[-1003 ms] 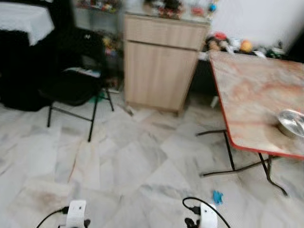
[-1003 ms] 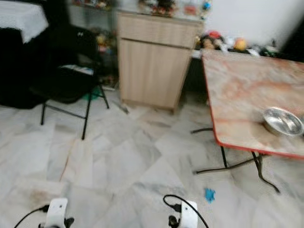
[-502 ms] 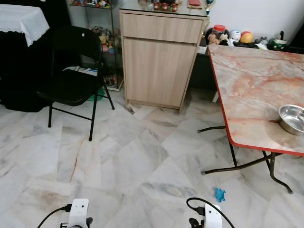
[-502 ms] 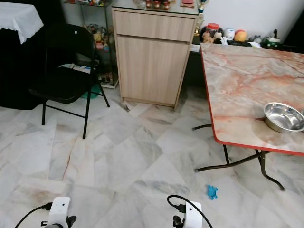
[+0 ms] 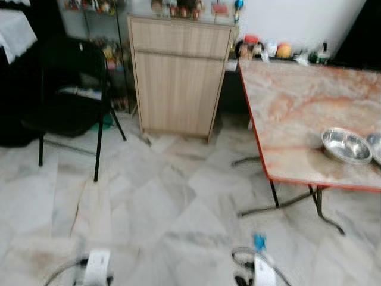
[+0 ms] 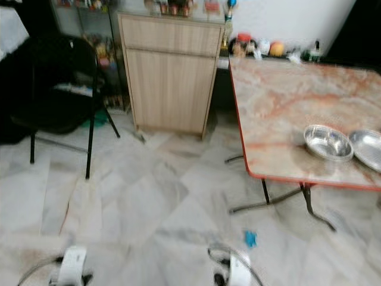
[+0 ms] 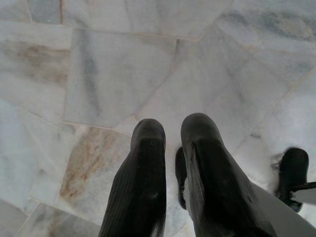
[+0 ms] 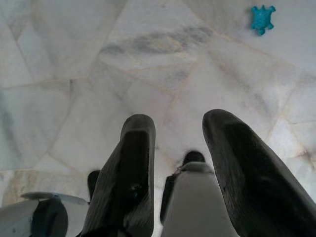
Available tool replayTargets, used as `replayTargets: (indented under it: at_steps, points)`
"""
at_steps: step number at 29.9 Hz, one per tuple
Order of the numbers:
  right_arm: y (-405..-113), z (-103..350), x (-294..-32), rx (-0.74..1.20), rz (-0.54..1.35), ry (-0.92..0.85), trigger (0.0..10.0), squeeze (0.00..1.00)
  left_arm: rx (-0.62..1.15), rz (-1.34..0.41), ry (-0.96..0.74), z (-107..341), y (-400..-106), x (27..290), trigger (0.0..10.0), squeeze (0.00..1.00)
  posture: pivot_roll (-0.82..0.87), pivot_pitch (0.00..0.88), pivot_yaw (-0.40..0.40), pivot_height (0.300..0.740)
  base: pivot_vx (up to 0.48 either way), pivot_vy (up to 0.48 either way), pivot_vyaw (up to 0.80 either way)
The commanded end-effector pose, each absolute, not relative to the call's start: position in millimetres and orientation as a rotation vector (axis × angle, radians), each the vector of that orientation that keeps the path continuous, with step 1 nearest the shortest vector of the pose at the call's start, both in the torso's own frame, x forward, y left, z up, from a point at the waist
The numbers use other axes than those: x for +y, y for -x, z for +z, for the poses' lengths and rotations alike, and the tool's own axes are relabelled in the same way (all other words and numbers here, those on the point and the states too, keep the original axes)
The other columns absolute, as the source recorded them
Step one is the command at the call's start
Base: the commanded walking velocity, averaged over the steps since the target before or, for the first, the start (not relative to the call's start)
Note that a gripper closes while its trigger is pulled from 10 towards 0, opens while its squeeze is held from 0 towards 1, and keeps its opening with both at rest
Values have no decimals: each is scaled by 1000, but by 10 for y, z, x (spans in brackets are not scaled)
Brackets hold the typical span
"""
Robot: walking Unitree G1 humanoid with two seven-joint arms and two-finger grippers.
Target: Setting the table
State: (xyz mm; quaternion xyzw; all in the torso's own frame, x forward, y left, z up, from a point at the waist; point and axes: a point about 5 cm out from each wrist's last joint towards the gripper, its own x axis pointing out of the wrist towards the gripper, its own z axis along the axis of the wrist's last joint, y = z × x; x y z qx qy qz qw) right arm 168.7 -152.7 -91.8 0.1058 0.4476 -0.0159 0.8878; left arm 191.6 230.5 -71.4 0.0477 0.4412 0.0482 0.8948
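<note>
Both arms hang low over the marble floor [image 5: 155, 208]. The left gripper [image 7: 170, 131] points down at the tiles, its fingers nearly together with just a thin gap between them, nothing in them. The right gripper [image 8: 180, 128] hangs the same way, fingers spread apart and empty, a small blue toy turtle [image 8: 261, 19] on the floor beyond it. Ahead on the right stands the folding table [image 6: 280, 113] with its marbled top and red edge; a steel bowl [image 6: 327, 142] sits near its front edge, a steel plate [image 6: 368, 149] just beside it. A wooden cabinet [image 5: 178, 77] stands against the far wall, a black folding chair [image 5: 65, 101] to its left.
</note>
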Motion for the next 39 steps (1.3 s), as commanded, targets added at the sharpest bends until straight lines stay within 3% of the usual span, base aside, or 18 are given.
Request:
replayTargets:
  at_steps: [1,39]
  points:
    - [-1660,-925,-1618,931,-58,-211,10000,0,934,69,-98,-750,-1895,2208,10000,0,135,0,-55,740,0,-259,0]
    - [-1737,-886,-1627,893,-65,-218,10000,0,922,76,-88,-735,-1933,2188,10000,0,132,0,-56,740,0,-258,0]
